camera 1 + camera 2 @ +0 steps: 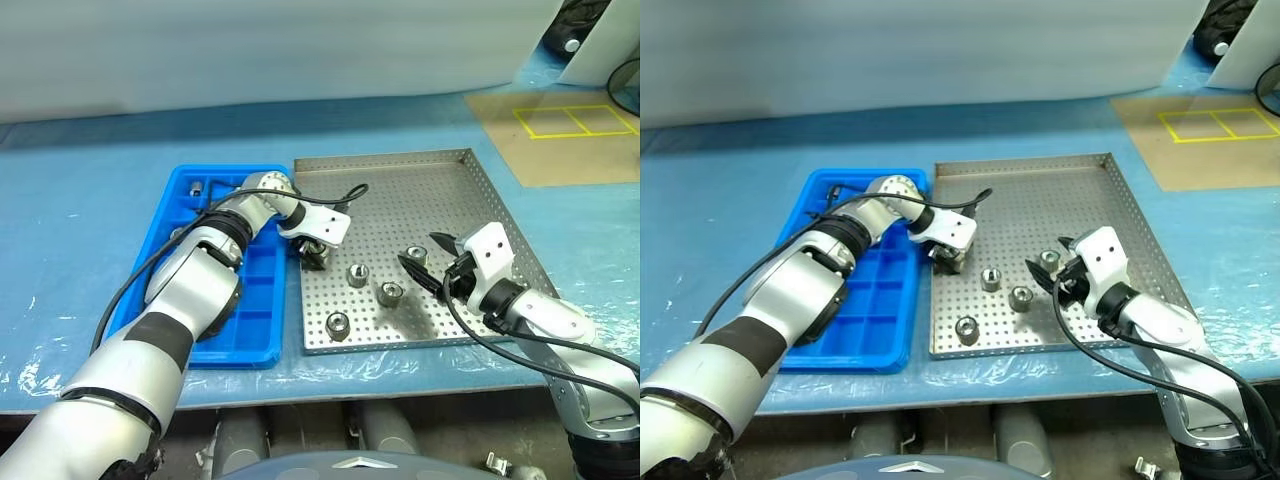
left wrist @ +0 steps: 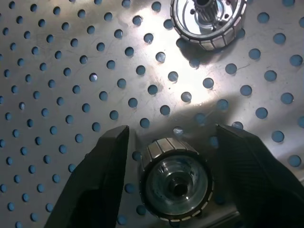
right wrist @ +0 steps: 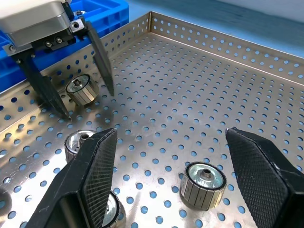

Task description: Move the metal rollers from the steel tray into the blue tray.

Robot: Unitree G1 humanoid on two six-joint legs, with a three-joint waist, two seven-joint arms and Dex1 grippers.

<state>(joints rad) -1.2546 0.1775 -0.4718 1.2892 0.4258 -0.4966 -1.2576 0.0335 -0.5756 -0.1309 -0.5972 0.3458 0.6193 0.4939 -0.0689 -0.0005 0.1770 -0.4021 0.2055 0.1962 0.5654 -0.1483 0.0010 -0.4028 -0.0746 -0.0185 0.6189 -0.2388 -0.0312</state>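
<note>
We are at the pick-up step. Nearest us, our right gripper (image 1: pixel 432 262) hangs spread and empty above the steel tray (image 1: pixel 440 170), with four metal rollers (image 1: pixel 390 293) standing loose on the perforated floor around and below it. Further in, at the tray's left edge beside the blue tray (image 1: pixel 262 300), our left gripper (image 3: pixel 76 90) points down with its fingers (image 2: pixel 97 183) either side of a fifth roller (image 2: pixel 175 180), gaps still showing on both sides, so nothing is pinched yet. We judge that the next move calls for closing squarely on that roller, then lifting it over the rim into a blue compartment. The left wrist view gives us those gaps; the head views hide that roller under the gripper but show a small dark part (image 1: pixel 196 187) at the blue tray's far end.
</note>
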